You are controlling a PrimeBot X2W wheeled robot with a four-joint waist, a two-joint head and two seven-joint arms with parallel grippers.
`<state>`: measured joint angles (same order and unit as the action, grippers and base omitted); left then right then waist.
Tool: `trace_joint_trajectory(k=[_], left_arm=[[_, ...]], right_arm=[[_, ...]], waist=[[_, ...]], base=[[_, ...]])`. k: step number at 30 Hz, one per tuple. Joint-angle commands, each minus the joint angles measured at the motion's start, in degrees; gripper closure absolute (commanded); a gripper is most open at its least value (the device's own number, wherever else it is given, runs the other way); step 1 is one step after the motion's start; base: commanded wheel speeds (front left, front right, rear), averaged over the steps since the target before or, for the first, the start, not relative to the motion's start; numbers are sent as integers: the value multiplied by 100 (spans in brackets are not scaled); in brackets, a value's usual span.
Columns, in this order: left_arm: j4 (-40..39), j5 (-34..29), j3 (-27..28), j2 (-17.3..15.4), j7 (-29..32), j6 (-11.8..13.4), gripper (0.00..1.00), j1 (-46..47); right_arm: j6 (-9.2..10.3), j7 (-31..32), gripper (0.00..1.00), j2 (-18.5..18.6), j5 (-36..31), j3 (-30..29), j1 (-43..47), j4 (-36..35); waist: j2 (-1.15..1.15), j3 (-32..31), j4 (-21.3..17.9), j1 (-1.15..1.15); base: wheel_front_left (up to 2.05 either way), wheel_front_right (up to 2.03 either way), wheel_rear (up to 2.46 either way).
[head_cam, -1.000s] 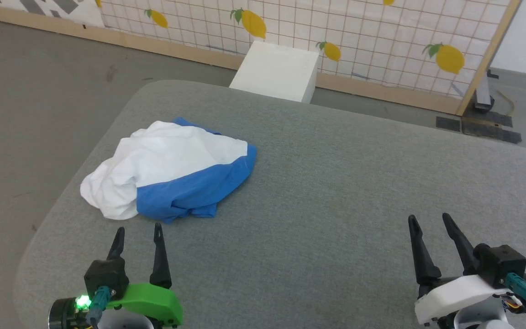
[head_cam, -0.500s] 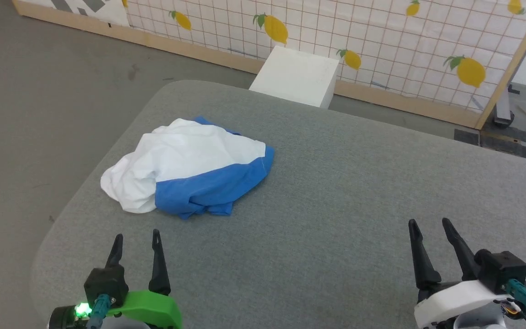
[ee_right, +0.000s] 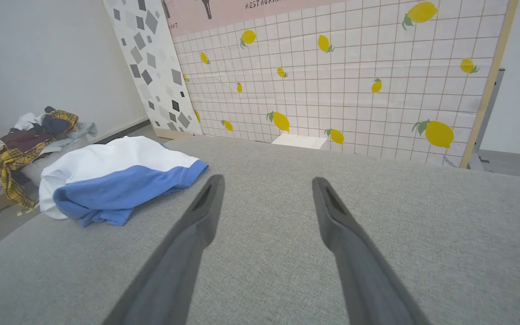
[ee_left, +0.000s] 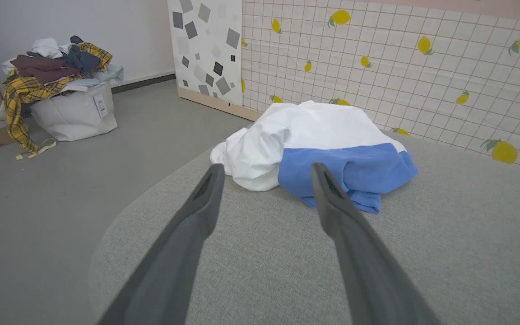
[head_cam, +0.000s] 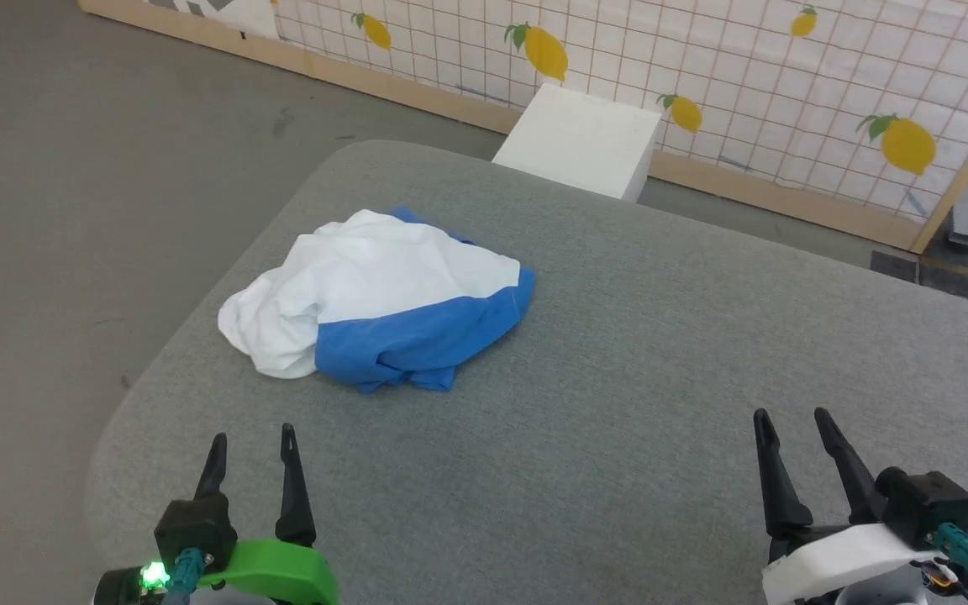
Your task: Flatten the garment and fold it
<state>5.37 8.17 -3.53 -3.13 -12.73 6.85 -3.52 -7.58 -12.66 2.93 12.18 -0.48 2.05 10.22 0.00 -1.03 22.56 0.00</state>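
One garment [head_cam: 383, 307], one grey table [head_cam: 618, 378], one white box [head_cam: 576, 139], one lemon-printed panel [head_cam: 786, 84] and one heaped laundry bag [ee_left: 75, 117] were counted; two grippers were counted, the left gripper [head_cam: 252, 433] and the right gripper [head_cam: 791, 412]

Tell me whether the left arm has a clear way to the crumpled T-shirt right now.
Probably yes. The left pincer is open and points toward the T-shirt, with only grey tabletop between them and nothing in the way. How far the arm extends is unclear.
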Motion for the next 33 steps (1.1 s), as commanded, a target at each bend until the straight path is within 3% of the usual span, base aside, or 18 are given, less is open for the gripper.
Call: trace_joint_trajectory(k=[1, 14, 27, 33], left_arm=[[37, 15, -22, 22, -60, 62, 0, -108], [135, 137, -120, 25, -224, 174, 0, -150], [148, 140, -127, 25, -227, 197, 0, -156], [264, 199, -98, -104, -227, -6, 0, 283]], right_arm=[[8, -66, 0, -4, 63, 5, 67, 47], [9, -231, 0, -5, 197, 24, 69, 245], [9, -234, 0, -5, 175, 37, 73, 279], [9, -234, 0, -5, 151, 9, 64, 259]], waist=[[0, 4, 52, 0], [0, 5, 336, 0], [0, 13, 337, 0], [0, 80, 337, 0]], base=[[0, 0, 0], [0, 0, 0], [0, 0, 0], [0, 0, 0]])
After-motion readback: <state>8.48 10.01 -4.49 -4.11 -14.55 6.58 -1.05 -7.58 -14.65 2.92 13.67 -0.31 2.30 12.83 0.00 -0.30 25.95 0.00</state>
